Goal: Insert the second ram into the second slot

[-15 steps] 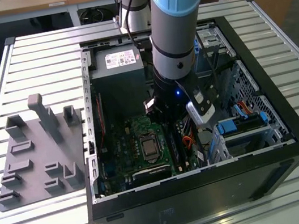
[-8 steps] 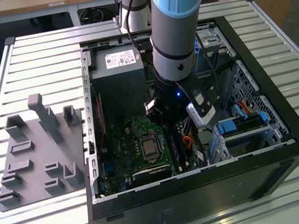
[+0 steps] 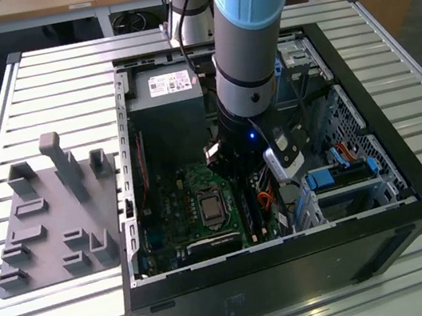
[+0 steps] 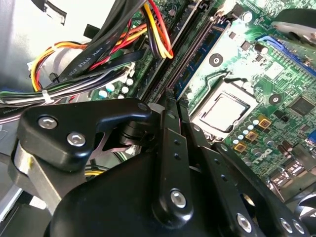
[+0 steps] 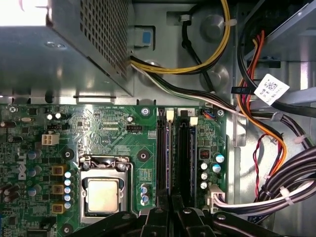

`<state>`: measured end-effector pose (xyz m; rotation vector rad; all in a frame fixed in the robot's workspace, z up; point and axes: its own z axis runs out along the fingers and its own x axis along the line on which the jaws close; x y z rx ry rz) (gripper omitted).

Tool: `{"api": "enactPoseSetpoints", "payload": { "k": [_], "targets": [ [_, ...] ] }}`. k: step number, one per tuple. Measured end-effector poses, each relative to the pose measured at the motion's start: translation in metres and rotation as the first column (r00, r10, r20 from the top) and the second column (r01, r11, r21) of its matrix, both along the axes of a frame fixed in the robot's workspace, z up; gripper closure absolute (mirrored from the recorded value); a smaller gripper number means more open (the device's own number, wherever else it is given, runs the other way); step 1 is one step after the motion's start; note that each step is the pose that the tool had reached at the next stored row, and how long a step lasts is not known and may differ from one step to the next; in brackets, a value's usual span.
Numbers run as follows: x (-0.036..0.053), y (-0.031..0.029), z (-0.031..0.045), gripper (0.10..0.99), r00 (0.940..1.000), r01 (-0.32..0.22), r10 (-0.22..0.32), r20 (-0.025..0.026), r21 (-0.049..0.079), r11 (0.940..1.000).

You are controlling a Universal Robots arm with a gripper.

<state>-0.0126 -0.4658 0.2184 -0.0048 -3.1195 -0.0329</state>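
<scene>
- A grey-and-pale-blue robot arm reached down from the upper centre of the exterior view into an open black computer case, which lay on a slatted metal table.
- The black gripper hung low over the green motherboard, right at one end of the pair of long black memory slots.
- Whether the gripper was apart, together or clamped on anything could not be told.
- In the first wrist view, the long, thin blue memory stick stood edge-on in the slot nearer the square silver processor socket, in line with the gripper. Whether it was fully seated could not be told.
- The neighbouring slot, on the side away from the socket, looked dark along its length.
- A bundle of black, yellow, red and orange cables ran beside the slots, on the side away from the socket.
- A grey perforated power supply box sat in the case's upper part in the exterior view.
- A grey moulded holder tray lay on the table at the exterior view's left, well apart from the gripper.
</scene>
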Motion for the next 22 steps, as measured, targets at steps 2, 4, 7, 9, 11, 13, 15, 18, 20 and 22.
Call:
{"api": "enactPoseSetpoints", "payload": {
  "k": [2,4,7,9,11,13,15,18,20,22],
  "targets": [
    [0.0000,-0.0002,-0.0008,0.949,1.0000,0.000,0.000,-0.0001,-0.001,1.0000],
    [0.0000,-0.0004,-0.0014,0.949,1.0000,0.000,0.000,-0.0004,-0.001,1.0000],
    [0.0001,-0.0004,-0.0015,0.949,1.0000,0.000,0.000,-0.0005,-0.005,1.0000],
    [0.0000,-0.0005,-0.0014,0.949,1.0000,0.000,0.000,-0.0005,-0.006,1.0000],
    [0.0000,-0.0005,-0.0014,0.949,1.0000,0.000,0.000,-0.0005,-0.006,1.0000],
    [0.0000,-0.0005,-0.0010,0.949,1.0000,0.000,0.000,-0.0005,-0.006,1.0000],
    [0.0000,-0.0005,-0.0003,0.949,1.0000,0.000,0.000,-0.0005,-0.006,1.0000],
    [0.0001,-0.0005,0.0010,0.949,1.0000,0.000,0.000,-0.0006,-0.006,1.0000],
    [0.0002,-0.0005,0.0016,0.949,1.0000,0.000,0.000,-0.0006,-0.006,1.0000],
    [0.0002,-0.0004,0.0016,0.949,1.0000,0.000,0.000,-0.0005,-0.005,1.0000]
  ]
}}
